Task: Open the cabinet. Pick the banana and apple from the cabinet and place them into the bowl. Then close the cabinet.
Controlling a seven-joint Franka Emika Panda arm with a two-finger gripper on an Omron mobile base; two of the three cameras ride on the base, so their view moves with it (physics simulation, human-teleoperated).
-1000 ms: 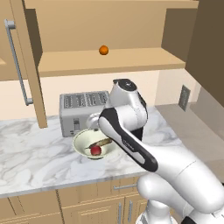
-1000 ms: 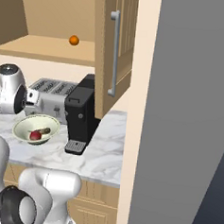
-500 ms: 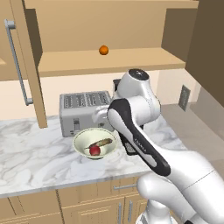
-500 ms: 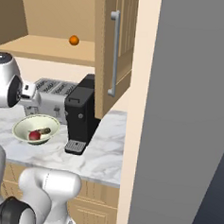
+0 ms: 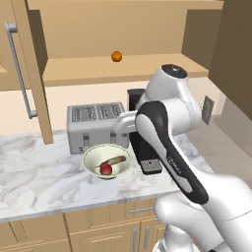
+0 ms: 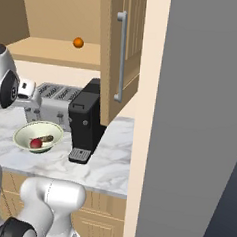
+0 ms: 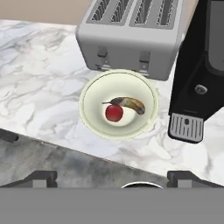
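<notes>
The cabinet [image 5: 123, 69] stands open, its left door [image 5: 19, 69] and right door [image 6: 120, 50] both swung out. On the marble counter sits the cream-green bowl [image 7: 85, 114], in front of the toaster. Inside it the dark-red apple [image 7: 114, 113] lies against the brownish banana [image 7: 129, 103]. Both fruits are also seen in the bowl [image 5: 93, 156] from the left base camera. My gripper [image 7: 116, 178] hovers well above the bowl, open, with nothing between its widely spread fingertips [image 7: 43, 177].
An orange ball [image 5: 116, 56] rests on the cabinet shelf. A silver toaster [image 7: 135, 35] stands behind the bowl, and a black coffee machine [image 6: 85, 118] stands close to the bowl's right. The right door's handle [image 6: 120, 55] hangs above and to the right of the coffee machine.
The hand has risen up and away from the bowl, staying open. The apple and banana remain in the bowl.
</notes>
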